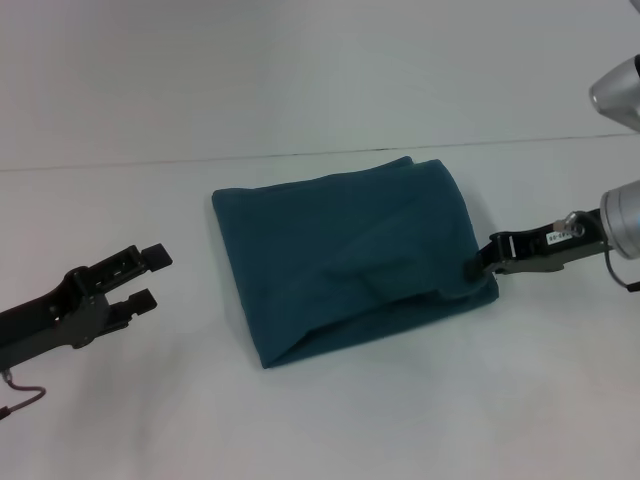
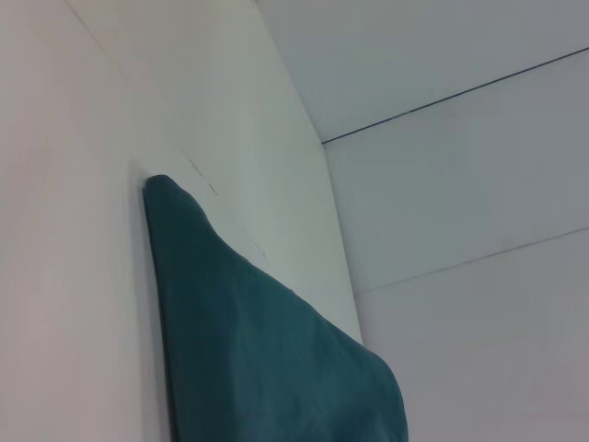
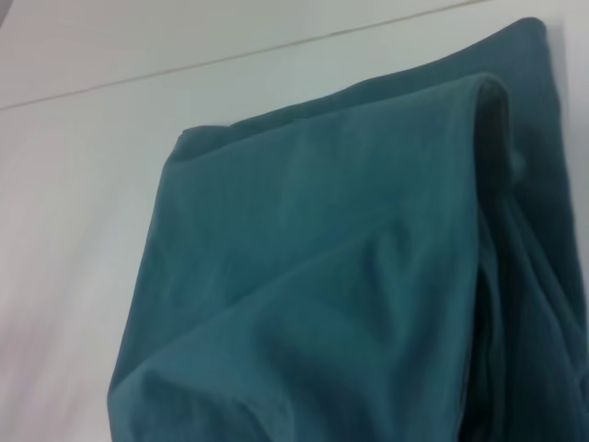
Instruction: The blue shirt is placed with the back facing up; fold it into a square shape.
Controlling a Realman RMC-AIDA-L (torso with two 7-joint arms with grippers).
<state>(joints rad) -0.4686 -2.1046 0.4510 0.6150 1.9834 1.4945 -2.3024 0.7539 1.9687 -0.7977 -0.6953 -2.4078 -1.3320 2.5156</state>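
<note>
White counter (image 1: 330,420). Blue shirt (image 1: 345,255) lies mid-counter, folded to a rough, slightly skewed square. Right pincer (image 1: 478,268) touches its right edge; grip can't be told. Left pincer (image 1: 148,278) spread wide, well apart to the left. Best finish: square the near-right corner, flatten the ridge.

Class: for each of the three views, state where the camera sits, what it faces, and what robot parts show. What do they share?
Head view: above, facing down at the blue shirt on the table; left gripper open, right gripper at the shirt's edge.
Left wrist view: low, beside the shirt; no robot parts.
Right wrist view: close over shirt folds; no robot parts.
Shared: the shirt.
</note>
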